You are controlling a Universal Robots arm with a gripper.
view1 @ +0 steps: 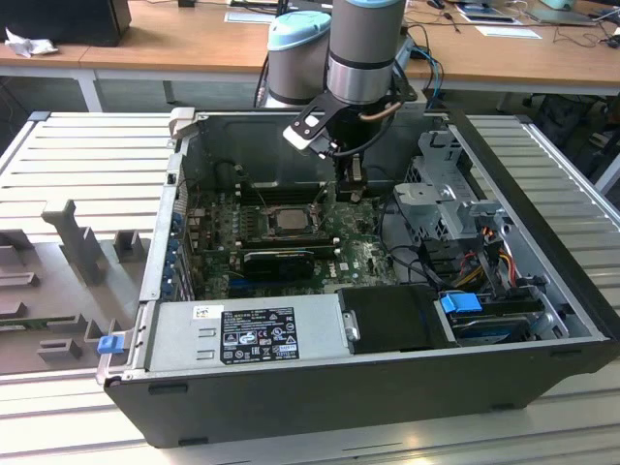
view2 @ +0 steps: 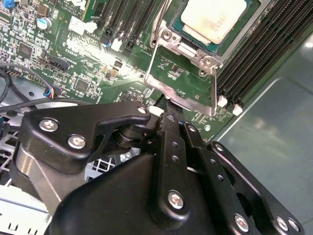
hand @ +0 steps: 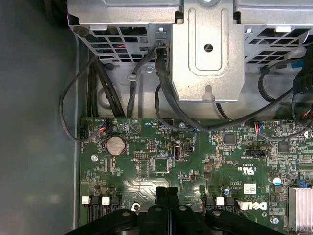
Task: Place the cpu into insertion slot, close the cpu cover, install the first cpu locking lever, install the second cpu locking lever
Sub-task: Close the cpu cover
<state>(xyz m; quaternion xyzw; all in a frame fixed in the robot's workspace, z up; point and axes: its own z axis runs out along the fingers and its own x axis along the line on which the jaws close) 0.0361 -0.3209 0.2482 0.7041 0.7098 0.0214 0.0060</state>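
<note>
Cpu on mobo, nr hand, no contact; hand closed, empty.

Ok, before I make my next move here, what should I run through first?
1. cpu in place and lying flat: ok.
2. cpu cover closed over the chip: not ok; it stands raised open.
3. tool free of any load: ok; its fingers are shut together with nothing between them.
4. Tool tip touching the cover's near edge: cannot tell; in the second wrist view the two are very close.
</note>
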